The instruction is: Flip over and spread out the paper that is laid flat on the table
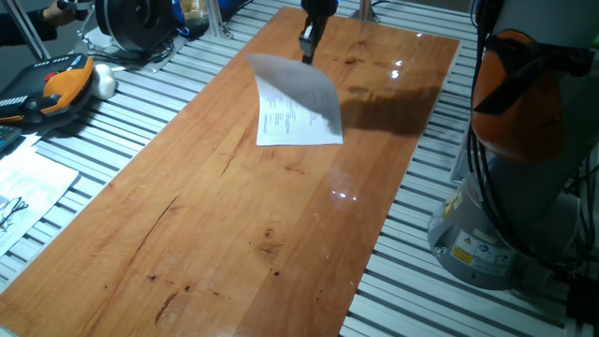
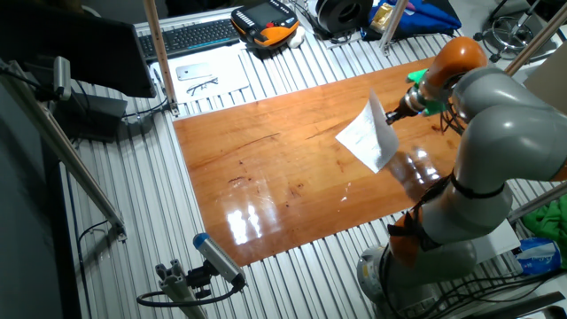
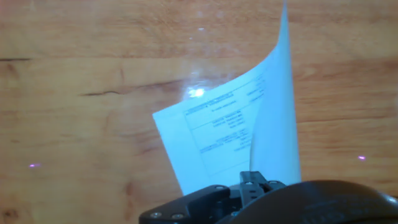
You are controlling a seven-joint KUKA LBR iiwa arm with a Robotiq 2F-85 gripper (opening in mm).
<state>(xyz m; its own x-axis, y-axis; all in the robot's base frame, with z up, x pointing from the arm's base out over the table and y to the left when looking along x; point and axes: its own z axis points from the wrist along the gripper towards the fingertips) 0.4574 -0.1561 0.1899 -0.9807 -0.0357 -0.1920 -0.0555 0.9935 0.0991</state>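
I'm looking at the fingers [image 1: 308,43] first: they're pinching one edge of the paper [image 1: 298,108], clamped on it as far as I can judge, since the sheet is hanging lifted and curled from that spot. In the hand view the fingertips themselves are showing at the bottom, beside the dark hand housing, so I'm judging the grip from the sheet's shape and from seeing the tips closed on the paper's edge.

I'm holding the far edge up so the sheet is peeling over. The raised part is arching over the rest, blank face [image 3: 277,118] turned toward the hand camera, printed face [image 3: 214,134] with its rows of small text showing on the part nearer the wood.

The paper [image 2: 370,135] is sitting right below and in front of the fingers [image 2: 397,113], its low edge touching the desk [image 1: 234,215], toward the far end of the reddish-brown top, near the arm's side. The rest of the desk [image 2: 266,177] is lying well apart from it.

I'm judging the flip as midway: the sheet is neither turned over nor spread flat yet. The next move is calling for carrying the held edge across past the resting edge, then lowering so it isn't folding on itself.
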